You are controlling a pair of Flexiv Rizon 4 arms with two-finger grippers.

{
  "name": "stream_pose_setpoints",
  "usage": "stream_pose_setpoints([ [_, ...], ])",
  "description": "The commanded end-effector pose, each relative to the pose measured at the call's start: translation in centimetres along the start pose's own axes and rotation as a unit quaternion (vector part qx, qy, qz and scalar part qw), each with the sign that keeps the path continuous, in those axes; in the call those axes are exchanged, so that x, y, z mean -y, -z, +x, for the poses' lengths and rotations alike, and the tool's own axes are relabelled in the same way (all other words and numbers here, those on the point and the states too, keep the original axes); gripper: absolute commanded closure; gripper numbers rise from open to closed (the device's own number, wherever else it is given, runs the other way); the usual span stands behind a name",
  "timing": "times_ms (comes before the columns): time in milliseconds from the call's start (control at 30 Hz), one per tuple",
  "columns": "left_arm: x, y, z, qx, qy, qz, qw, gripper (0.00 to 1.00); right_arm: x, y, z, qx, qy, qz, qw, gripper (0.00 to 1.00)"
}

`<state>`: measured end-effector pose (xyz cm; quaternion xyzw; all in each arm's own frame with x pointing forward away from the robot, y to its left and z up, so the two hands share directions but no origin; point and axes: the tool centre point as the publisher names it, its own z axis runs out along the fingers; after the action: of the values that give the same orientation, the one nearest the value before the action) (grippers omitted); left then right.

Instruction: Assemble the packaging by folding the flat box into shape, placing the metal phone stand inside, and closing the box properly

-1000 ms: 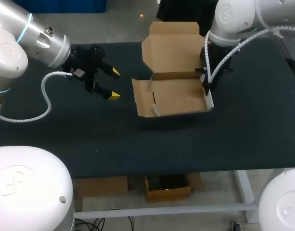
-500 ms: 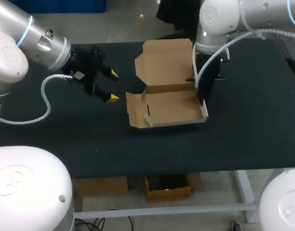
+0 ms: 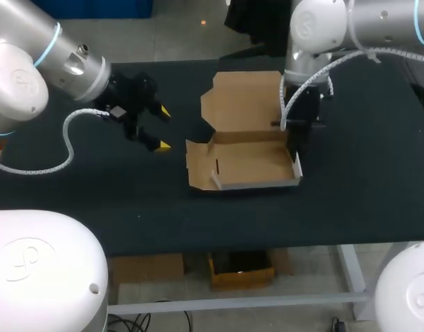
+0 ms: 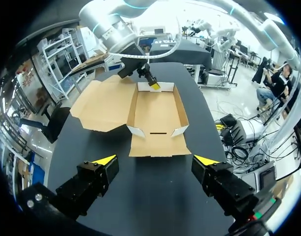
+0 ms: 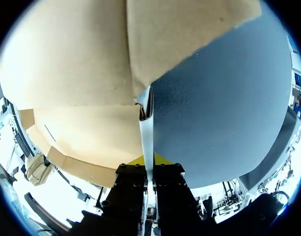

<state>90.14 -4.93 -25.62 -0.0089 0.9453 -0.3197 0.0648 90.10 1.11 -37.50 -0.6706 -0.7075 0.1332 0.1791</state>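
**Folding under way: box half-formed, one wall being pinched**

Standing by the robot, I judge the job to be sitting in its first step, the folding. The box [image 3: 243, 149] is lying open on the dark counter [image 3: 94, 200], about mid-counter and nearer the right arm. The right gripper [image 5: 149, 160] is coming down from above, its fingers closed tight on the box's right side wall [image 3: 297, 166] and holding that thin panel upright between them. The left gripper [image 3: 163, 128] is hovering spread wide and holding nothing, off to the box's left and apart from it.

The box is showing plain brown cardboard. Its lid [image 3: 243, 100] is lying flat on the far side, the front wall [image 3: 256, 183] is standing up with a pale outer face, and the left side flap [image 3: 198, 162] is splayed flat on the counter. No metal phone stand is showing in any view.

As I read it, the next move is calling for the left gripper to raise that flat flap while the right one is steadying its wall, so the tray locks before anything goes in. The card is looking thin and apt to spring back.
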Motion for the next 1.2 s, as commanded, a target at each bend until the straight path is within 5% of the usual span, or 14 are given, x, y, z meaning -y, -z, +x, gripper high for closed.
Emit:
stream_pose_setpoints([
  [33,0.1,-0.2,-0.1,-0.002,0.0,-0.004,1.0,0.0,-0.3,-0.2,0.3,0.002,-0.004,0.013,1.0,1.0],
  [1067,0.1,-0.2,-0.1,-0.002,0.0,-0.004,1.0,0.0,1.7,-2.7,0.6,0.007,-0.017,0.055,0.998,1.0],
  [1200,0.1,-0.2,-0.1,-0.002,0.0,-0.004,1.0,0.0,1.7,-3.0,0.7,0.009,-0.016,0.055,0.998,0.94],
])
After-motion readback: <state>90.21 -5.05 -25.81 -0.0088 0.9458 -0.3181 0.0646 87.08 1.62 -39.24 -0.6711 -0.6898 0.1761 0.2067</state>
